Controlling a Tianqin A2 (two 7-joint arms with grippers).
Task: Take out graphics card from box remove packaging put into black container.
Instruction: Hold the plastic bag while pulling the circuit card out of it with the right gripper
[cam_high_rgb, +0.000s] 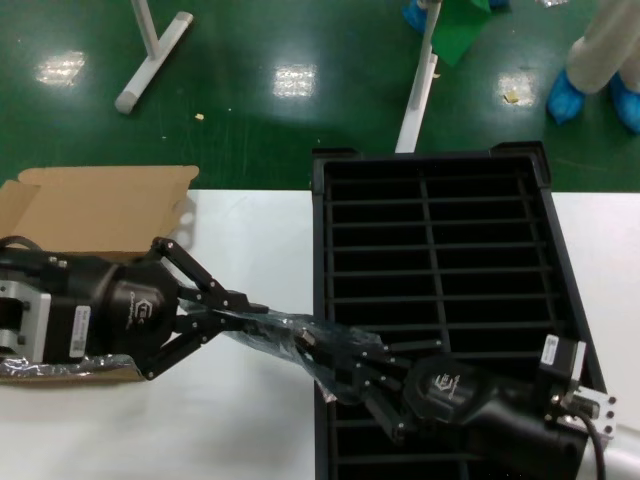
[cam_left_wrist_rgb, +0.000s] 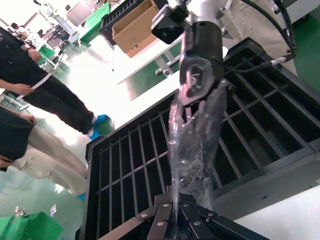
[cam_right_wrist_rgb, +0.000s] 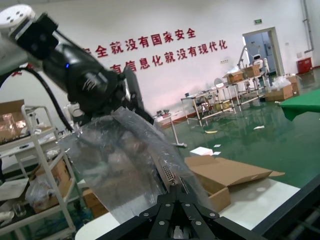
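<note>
White table (cam_high_rgb: 250, 420), both grippers gripping packaging (cam_high_rgb: 300, 345)

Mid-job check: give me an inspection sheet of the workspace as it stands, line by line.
Surface: white table.
Job's things: graphics card inside the packaging, held between both grippers over the near left edge of the black container; box open at the table's left.
Clutter: nothing seen on the table.
Grippers: left gripper shut on one end of the packaging; right gripper shut on the other end.
Cables: black cable at the right wrist.
Surroundings: green floor, white stand legs, a person's blue shoe covers.
</note>
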